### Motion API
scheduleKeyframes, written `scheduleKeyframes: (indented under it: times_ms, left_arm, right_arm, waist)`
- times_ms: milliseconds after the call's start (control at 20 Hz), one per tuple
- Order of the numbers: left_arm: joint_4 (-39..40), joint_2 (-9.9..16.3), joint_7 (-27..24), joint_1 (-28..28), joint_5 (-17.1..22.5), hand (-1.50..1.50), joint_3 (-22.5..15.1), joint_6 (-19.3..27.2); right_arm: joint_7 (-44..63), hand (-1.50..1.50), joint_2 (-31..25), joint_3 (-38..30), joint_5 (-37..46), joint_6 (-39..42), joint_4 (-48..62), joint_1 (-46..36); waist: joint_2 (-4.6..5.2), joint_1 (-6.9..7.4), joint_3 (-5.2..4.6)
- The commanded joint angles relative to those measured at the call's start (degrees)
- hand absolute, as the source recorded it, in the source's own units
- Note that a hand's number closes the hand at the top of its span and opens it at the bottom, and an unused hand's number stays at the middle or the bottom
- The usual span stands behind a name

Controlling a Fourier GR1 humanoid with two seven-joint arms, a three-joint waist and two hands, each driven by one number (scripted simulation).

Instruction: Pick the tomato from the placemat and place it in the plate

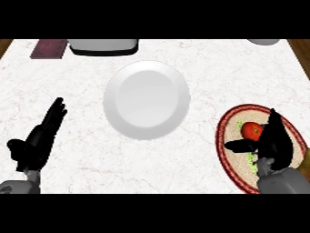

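One slip is risked if the tomato (252, 130), flanked but not yet pinched by the spread right hand (275, 141), is nudged across the placemat (232, 119).

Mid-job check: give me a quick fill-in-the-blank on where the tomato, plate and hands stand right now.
1. The tomato lies on the round ____, not on the plate.
2. The hand right beside the tomato is the robot's ____ hand.
3. The plate holds ____ so far.
4. The left hand rests over the counter with its fingers ____.

Missing words: placemat; right; nothing; straight
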Motion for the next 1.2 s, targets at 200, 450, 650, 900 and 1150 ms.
scheduleKeyframes:
  times_ms: [200, 450, 650, 900, 1150]
  left_arm:
    - [2.11, -1.65, -1.19, -1.21, -1.46, 0.00, 0.86, -0.89]
    - [2.13, -1.91, 0.19, -1.54, -2.37, 0.00, 1.17, -1.71]
    - [-4.27, -1.19, 3.19, 0.73, -1.45, 0.00, 2.25, -2.86]
    - [0.35, -3.34, 0.68, -0.96, -3.72, 0.00, 3.61, -2.95]
    - [-0.83, -3.49, 2.84, -1.31, -4.77, 0.00, 3.92, -2.52]
  right_arm:
    - [5.78, -1.50, 1.66, -3.78, 1.91, 6.17, 2.33, -0.66]
    - [-2.76, -1.50, 1.51, -8.31, -0.66, 5.27, 8.94, 0.78]
    - [-9.36, 1.50, 5.08, -8.73, -3.02, 6.34, 16.36, -3.17]
    - [-12.23, 1.50, 7.13, -9.30, 1.02, 3.64, 18.99, -3.82]
    - [-14.45, 1.50, 7.14, -8.37, 4.56, 1.53, 17.39, -2.52]
  waist:
    - [0.07, -0.07, 0.00]
    - [0.12, -0.02, 0.03]
    - [0.10, 0.54, 0.06]
    - [0.11, 0.24, 0.04]
    - [0.10, 0.22, 0.04]
